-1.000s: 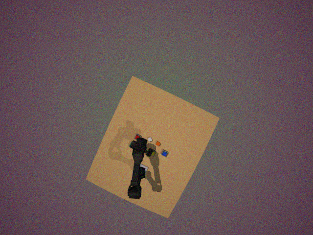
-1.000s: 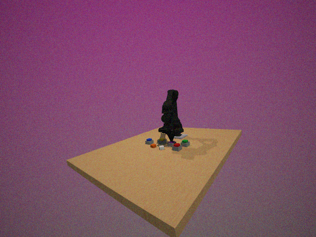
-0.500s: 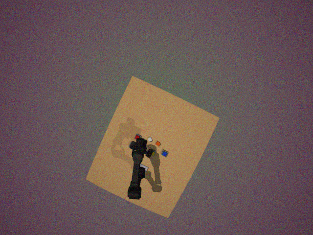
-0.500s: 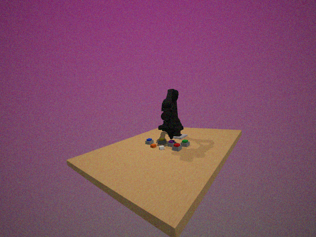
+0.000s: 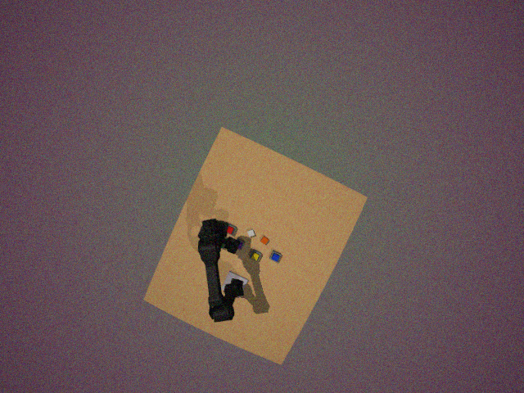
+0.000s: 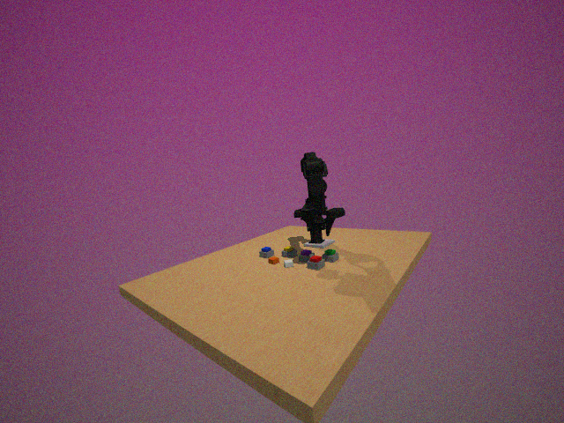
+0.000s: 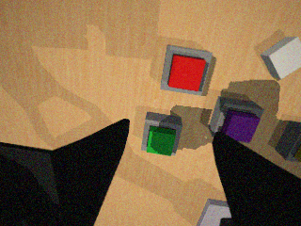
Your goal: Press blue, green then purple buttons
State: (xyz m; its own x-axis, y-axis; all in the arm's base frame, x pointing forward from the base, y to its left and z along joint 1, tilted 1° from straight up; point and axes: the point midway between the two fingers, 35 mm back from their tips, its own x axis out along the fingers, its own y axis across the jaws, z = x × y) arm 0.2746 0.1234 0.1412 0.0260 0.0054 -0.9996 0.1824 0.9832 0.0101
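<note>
Jaws gape, their outer parts cropped.

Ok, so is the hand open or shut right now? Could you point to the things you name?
Open: in the wrist view the hand's (image 7: 171, 128) two fingers stand wide apart, nothing held between them.

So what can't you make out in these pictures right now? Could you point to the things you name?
- Green button (image 6: 330, 252) (image 7: 162, 140): hidden in the top view, apparently under the arm.
- Yellow button (image 5: 255, 256) (image 6: 288, 249) (image 7: 299, 152): cut off by the wrist view's right edge.
- White block (image 5: 251, 232) (image 6: 288, 263) (image 7: 288, 56): cut off by that same edge.
- Purple button (image 5: 240, 245) (image 6: 306, 252) (image 7: 241, 125): mostly covered by the arm from above.
</note>
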